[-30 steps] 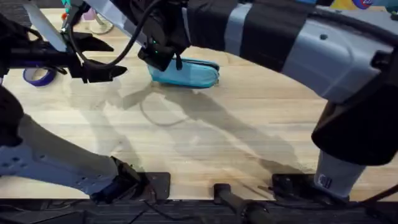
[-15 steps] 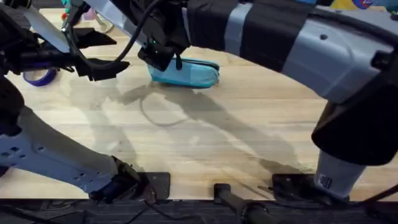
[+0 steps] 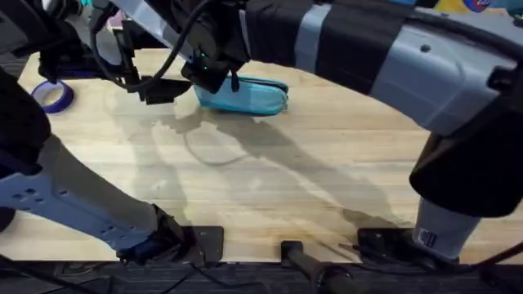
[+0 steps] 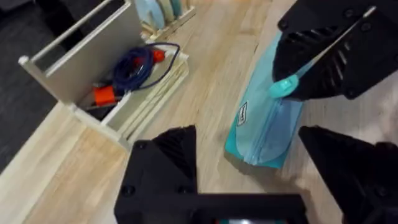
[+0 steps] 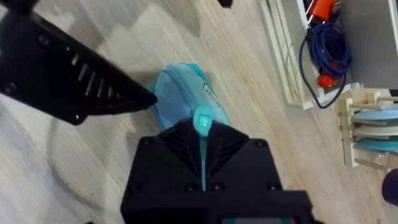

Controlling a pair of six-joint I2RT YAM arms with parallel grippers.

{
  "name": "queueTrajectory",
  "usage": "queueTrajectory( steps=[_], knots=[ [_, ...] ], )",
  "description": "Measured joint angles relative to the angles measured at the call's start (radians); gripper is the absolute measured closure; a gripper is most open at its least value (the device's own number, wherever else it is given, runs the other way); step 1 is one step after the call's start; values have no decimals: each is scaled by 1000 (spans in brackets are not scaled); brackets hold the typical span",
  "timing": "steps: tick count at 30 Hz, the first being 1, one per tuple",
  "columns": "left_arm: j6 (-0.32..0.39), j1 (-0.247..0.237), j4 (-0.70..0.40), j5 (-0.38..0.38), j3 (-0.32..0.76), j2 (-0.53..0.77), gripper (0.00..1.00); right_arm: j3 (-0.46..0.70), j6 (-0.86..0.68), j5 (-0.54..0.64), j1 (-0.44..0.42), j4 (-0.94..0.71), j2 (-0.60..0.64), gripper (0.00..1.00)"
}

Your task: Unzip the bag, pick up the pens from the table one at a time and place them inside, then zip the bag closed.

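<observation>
The table carried the bag at its far side, long axis running left to right in the overhead view. My right arm reached across to the bag's left end. My right claw was closed on the zipper pull, a turquoise tab pinched at the fingertips directly above the bag's end. My left claw hovered just to the left of that same end, jaws spread wide and holding nothing, with the bag lying ahead of it between the two fingers' line of approach. In the left wrist view the bag ran lengthwise away from the left claw.

Judgement: the zipper travels along the bag's long axis, so the pull must be drawn along that axis. The left claw was the nearer free claw to pin the bag's left end against that draw.

No pens were visible on the table beside the bag.
</observation>
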Motion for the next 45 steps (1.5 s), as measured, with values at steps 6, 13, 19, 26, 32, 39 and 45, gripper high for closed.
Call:
queueTrajectory(
  steps=[6, 13, 19, 26, 32, 39, 45],
  knots=[
    [38, -14, -3, 2, 0, 48, 8, 0, 0, 0, 0, 0, 0, 970],
    [63, -14, -16, 71, 0, 161, 7, 0, 0, 0, 0, 0, 0, 970],
    [74, -14, -30, 115, 0, 184, 7, 0, 0, 0, 0, 0, 0, 970],
    [77, -14, -28, 129, 0, 184, 7, 0, 0, 0, 0, 0, 0, 970],
    [78, -14, -26, 132, 0, 184, 7, 0, 0, 0, 0, 0, 0, 970],
    [78, -14, -27, 133, 0, 184, 244, 0, 0, 0, 0, 0, 0, 970],
    [82, -22, -38, 133, -1, 184, 929, 0, 0, 1, -6, 12, 0, 970]
  ],
)
